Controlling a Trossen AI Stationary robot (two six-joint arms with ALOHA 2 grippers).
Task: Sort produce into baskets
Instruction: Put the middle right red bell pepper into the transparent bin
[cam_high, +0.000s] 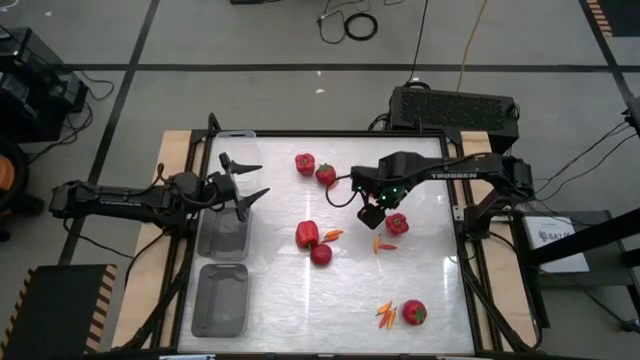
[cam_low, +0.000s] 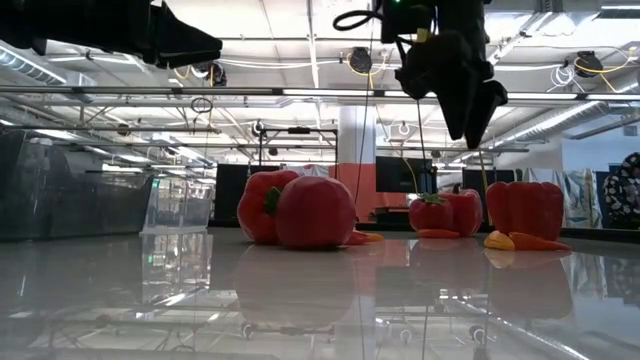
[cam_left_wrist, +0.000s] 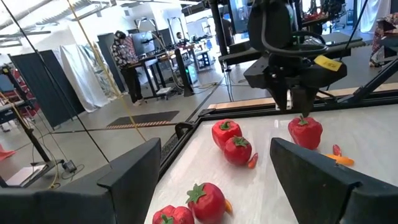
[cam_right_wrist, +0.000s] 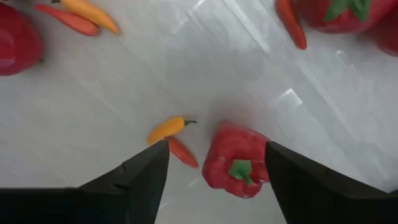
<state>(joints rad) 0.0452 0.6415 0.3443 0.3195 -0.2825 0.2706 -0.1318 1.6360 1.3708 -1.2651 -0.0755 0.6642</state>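
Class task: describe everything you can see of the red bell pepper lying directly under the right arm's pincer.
The pepper is glossy red, blocky and lobed, with a short green stem. It looks whole. It lies on the white table, right of centre, stem facing up toward the wrist camera. The open right pincer hangs above it without touching. Two small chilies, one orange and one red, lie close beside it; whether they touch it cannot be told.

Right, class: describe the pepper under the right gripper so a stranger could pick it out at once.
Start at the right gripper, open above the middle of the table. Just beside its fingers lies a red bell pepper with a green stem. It has two small chilies, one orange and one red, right next to it.
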